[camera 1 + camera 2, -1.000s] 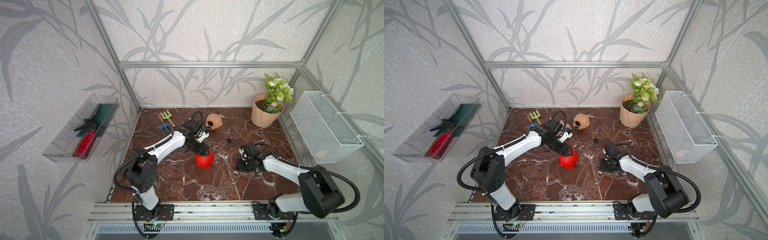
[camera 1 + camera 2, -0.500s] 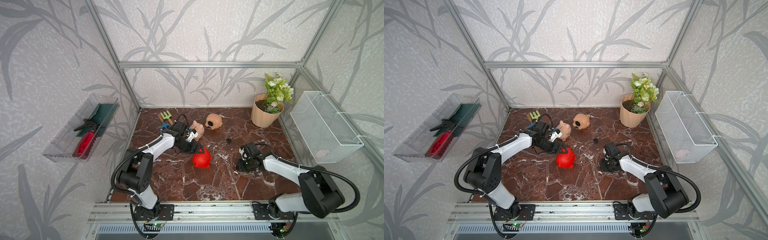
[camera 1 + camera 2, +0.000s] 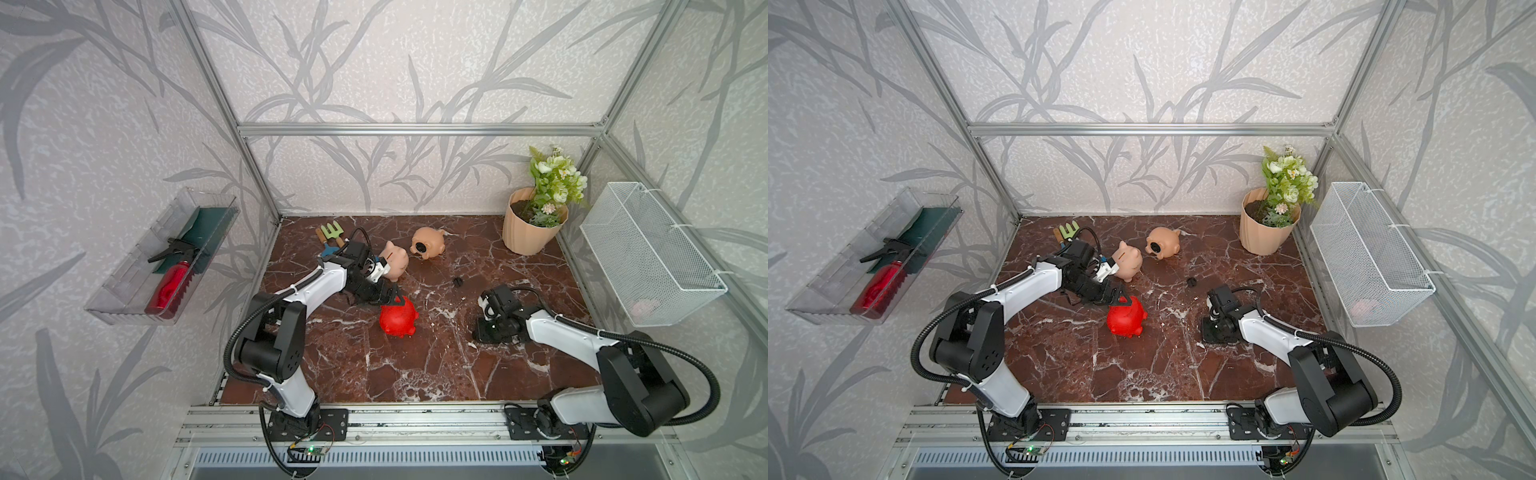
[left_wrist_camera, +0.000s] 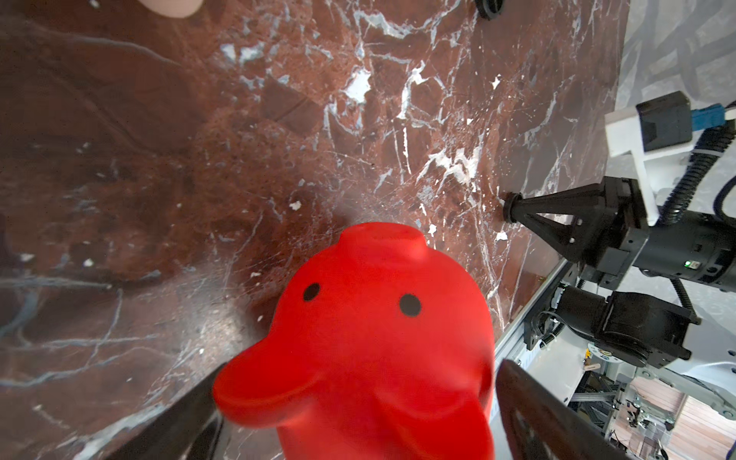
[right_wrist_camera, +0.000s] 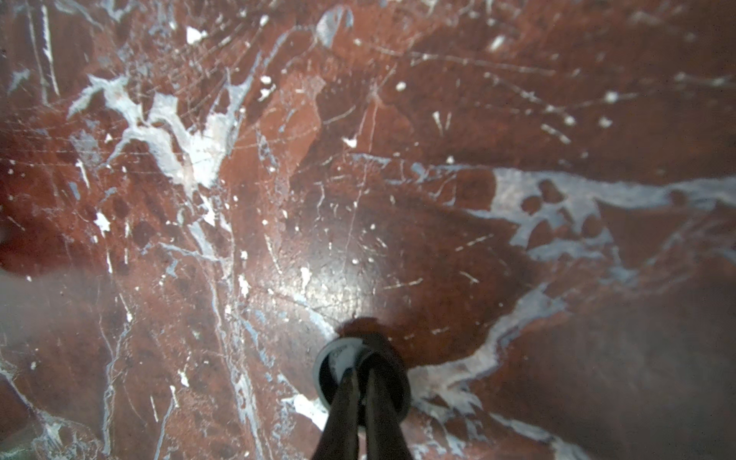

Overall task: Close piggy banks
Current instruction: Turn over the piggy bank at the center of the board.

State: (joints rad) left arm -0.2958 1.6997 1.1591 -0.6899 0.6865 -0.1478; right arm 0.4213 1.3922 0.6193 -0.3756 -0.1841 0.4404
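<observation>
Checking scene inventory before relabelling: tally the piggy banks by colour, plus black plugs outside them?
Red piggy bank: 1
Peach-tan piggy banks: 2
Black plugs: 2 (one loose on the table, one in the right gripper)
Total: 5

**White Shells, Black Joints**

Wore glossy white covers along the links of the left arm (image 3: 324,283) and the right arm (image 3: 559,337), with bulky black housings at every joint. Carried a black ribbed hose (image 4: 699,161) on either side, cinched by white ties. Ended in black fingers (image 4: 557,201) built as open triangular trusses. Bore a white bracket (image 4: 625,135) with a black camera block and a blue connector (image 4: 707,117), plus one tiny green light (image 4: 688,263). Stood on black base plates (image 3: 332,424) bolted to a silver rail (image 3: 415,417).
</observation>
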